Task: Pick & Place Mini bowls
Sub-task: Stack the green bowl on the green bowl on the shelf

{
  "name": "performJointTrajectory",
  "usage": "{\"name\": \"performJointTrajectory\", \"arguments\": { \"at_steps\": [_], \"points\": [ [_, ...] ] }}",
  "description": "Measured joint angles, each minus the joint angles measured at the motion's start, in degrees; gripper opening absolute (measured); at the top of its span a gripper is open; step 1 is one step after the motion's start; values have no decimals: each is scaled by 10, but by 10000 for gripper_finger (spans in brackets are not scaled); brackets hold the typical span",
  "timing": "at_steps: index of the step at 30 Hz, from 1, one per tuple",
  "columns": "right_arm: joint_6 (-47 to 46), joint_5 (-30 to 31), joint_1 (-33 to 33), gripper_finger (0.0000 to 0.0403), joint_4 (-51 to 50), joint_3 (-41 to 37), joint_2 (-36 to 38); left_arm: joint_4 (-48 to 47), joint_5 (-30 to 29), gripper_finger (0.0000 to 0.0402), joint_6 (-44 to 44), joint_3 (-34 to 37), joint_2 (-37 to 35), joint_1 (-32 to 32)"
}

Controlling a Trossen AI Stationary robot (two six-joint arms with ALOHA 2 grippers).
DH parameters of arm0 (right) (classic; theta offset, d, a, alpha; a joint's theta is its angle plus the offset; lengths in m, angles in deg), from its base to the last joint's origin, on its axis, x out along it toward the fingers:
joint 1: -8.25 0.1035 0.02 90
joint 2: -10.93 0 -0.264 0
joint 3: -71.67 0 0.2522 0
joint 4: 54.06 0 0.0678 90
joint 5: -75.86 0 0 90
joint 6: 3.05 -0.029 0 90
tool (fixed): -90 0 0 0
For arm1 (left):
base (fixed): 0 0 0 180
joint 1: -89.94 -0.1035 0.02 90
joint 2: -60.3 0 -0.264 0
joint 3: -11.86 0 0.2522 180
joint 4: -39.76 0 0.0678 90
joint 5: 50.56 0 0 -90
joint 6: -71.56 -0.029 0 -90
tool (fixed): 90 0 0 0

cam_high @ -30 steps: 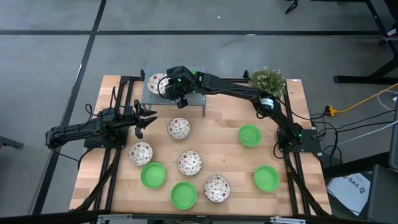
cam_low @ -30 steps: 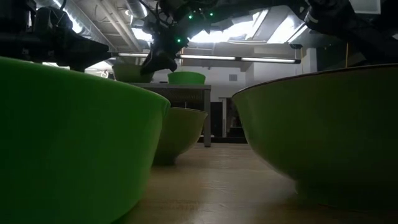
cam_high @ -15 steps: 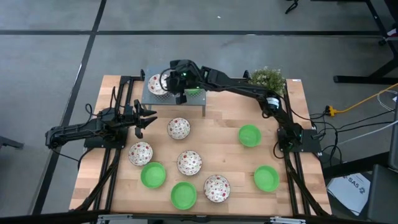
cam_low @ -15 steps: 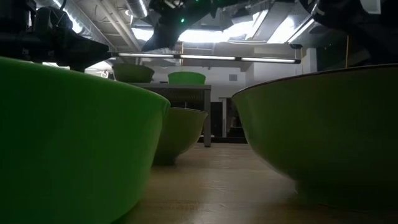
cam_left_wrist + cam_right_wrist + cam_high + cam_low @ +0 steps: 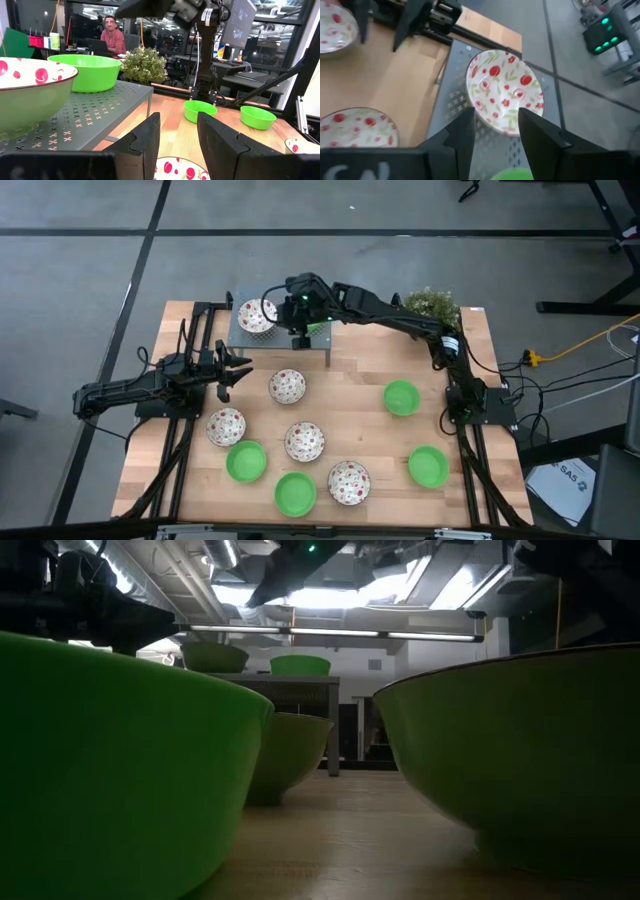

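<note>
Right hand [image 5: 298,332] hides most of green bowl [image 5: 315,328] on shelf.

Both arms are all dark, kinda matte black, built from slim tube links with chunkier joints. The right arm [image 5: 400,320] has little green lights glowing near its wrist and a pale band around one joint, and both grippers have flat, blocky black fingers [image 5: 145,140] with stepped inner edges.

Ten small round bowls, all upright. A speckled bowl [image 5: 254,316] and a green bowl [image 5: 90,71] sit on the grey perforated shelf [image 5: 240,340] (the green one mostly hidden from above). Four speckled bowls [image 5: 305,441] and four green bowls [image 5: 401,397] lie spread over the wooden table [image 5: 360,375], none stacked.
</note>
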State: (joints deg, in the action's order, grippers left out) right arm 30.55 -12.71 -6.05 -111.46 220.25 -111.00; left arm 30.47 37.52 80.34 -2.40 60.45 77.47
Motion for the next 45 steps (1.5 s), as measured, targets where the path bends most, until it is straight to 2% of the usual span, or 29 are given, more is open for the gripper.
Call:
{"name": "performJointTrajectory", "arguments": {
  "at_steps": [5, 17, 28, 36, 45],
  "points": [
    [-51, 3, 7, 149, -53, 0, 27, 0, 0, 125, 0, 0, 0, 0],
    [-167, 98, 31, 149, -217, 0, 86, 0, 0, 125, 0, 0, 0, 0],
    [-273, 100, 66, 149, -468, 0, 146, 0, 0, 125, 0, 0, 0, 0],
    [-376, 94, 91, 149, -456, -109, 223, 0, 0, 125, 0, 0, 0, 0],
    [-426, 74, 110, 149, -451, -217, 293, 0, 0, 125, 0, 0, 0, 0]
  ]
}}
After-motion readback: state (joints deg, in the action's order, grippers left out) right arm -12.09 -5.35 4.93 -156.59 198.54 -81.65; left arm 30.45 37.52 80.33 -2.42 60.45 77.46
